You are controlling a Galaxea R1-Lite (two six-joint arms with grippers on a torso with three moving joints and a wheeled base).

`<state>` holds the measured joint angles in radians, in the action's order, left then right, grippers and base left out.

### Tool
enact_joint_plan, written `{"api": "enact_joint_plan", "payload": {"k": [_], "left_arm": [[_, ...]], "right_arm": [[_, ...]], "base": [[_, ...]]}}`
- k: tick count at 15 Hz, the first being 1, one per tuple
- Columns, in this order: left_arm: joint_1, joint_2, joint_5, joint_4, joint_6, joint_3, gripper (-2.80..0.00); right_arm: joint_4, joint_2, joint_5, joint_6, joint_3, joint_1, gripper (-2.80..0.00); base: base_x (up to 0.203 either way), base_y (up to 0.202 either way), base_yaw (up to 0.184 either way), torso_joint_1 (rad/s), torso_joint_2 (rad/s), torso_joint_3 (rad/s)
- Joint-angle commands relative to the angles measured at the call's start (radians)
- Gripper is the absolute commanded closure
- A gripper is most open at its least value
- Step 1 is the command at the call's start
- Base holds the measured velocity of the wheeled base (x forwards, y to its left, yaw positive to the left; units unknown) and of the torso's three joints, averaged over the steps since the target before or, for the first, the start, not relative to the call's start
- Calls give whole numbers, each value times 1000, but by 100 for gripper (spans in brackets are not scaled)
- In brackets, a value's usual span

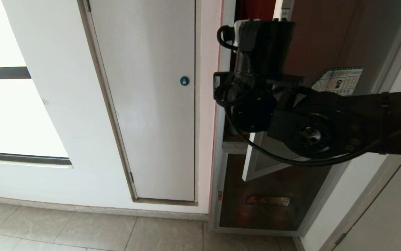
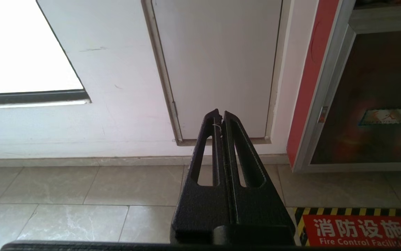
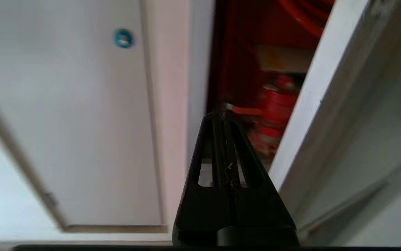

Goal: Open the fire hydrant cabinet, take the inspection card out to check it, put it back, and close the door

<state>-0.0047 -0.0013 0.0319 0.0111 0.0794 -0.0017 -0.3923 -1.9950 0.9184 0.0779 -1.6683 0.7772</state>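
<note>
The right gripper's fingers (image 3: pixel 233 150) are pressed together, holding nothing, pointing into the gap of the fire hydrant cabinet (image 3: pixel 252 52). The door (image 3: pixel 312 104) stands ajar just beside them. The left gripper (image 2: pixel 220 116), also closed, hangs well above the floor (image 2: pixel 81 195).

The door (image 3: pixel 312 115) is hanging partly open, so a narrow gap is showing into the fire hydrant cabinet (image 3: pixel 242 45) — the closed right pincer (image 3: pixel 223 113) is sitting right at it, with red gear (image 3: pixel 273 115) crowding the inside.
</note>
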Motion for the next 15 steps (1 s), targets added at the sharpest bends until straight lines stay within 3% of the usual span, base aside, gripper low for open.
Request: {"api": "enact_joint_plan", "payload": {"k": [1,6,15], "left_arm": [[0,1,0,0,0,0,0],[0,1,-1,0,-1,0,0],[0,1,-1,0,-20,0,0]], "right_arm": [[-2,-79,21,1,-33,-22,0],[-3,-205,59,-19,-169,-99,0],[-2,-205,73,-68,-157,-199,0]], "base": [[0,0,0,0,0,0],[0,0,0,0,0,0],[0,0,0,0,0,0]]}}
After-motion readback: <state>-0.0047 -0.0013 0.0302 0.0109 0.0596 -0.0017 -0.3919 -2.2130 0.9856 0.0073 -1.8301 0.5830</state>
